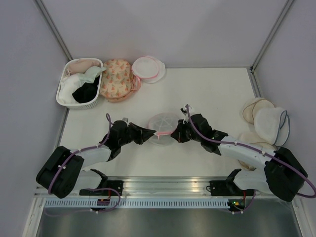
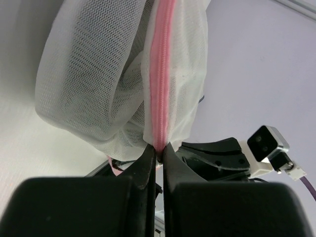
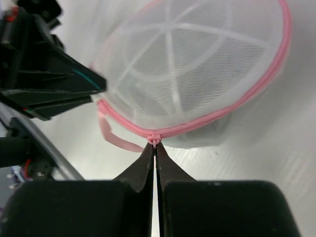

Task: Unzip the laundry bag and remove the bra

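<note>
White matte surface [image 1: 207,98], grey walls on three sides.

- Laundry bag [image 1: 162,126] sits between the two grippers, which meet it from opposite sides. Whether it rests on the surface or hangs just off it, cannot tell.
- Left gripper [image 2: 158,152]: fingers pressed together on the pink zip edging [image 2: 162,74], which runs straight away from the fingertips. The pinch appears to straddle both halves.
- Right gripper [image 3: 155,146]: fingers pressed together on a tiny pink nub [image 3: 154,139] on the rim, probably the zip pull. A loose pink loop [image 3: 116,139] hangs just to the left of the fingertips.
- Nothing dark shows through the mesh. The only black garment in view lies in a white basket [image 1: 63,98] well beyond the left gripper.

Risks, as I judge them:
- The nub is small and the hold shallow, so a sideways tug could slip it free.
- If the left pinch clamps both halves, the slider may jam on reaching it.
- Pulling off the zip line would deform the soft dome instead of opening the teeth, or strain the mesh.
</note>
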Motion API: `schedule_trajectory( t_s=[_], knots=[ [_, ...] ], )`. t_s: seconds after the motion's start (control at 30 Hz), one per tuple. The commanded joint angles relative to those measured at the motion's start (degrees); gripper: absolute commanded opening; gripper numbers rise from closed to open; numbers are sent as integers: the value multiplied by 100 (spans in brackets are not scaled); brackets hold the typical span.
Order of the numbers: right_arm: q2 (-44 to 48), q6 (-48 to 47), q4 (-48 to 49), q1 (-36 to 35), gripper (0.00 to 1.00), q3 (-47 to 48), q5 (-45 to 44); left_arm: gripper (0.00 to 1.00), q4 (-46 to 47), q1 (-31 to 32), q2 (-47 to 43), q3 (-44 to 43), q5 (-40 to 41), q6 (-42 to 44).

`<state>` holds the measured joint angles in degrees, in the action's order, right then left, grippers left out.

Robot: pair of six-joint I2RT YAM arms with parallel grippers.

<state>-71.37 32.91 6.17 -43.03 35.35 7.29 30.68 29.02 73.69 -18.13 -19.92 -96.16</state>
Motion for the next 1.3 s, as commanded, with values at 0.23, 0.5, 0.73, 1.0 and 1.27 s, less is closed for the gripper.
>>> schedule_trajectory(
  t_s=[0.23, 0.5, 0.73, 1.0, 1.27],
  knots=[
    [159, -821, -2770, -13, 0, 682, -2204, 2, -70, -115, 645, -858, -1258, 1748],
    [291, -769, -3403, -4, 0, 859, -3172, 2, -2265, -203, 769, -2026, -1480, 4436],
    [694, -865, -3289, -22, 0, 886, -2286, 2, -3463, -344, 1314, -3353, -1470, 5994],
    [1231, -838, -3070, -39, 1, 649, -1161, 96, -3595, -344, 1002, -3523, -295, 5556],
    [1064, -725, -1983, -109, 0, 306, 430, 100, -3842, -151, -1101, -2266, 332, 3942]
  ],
)
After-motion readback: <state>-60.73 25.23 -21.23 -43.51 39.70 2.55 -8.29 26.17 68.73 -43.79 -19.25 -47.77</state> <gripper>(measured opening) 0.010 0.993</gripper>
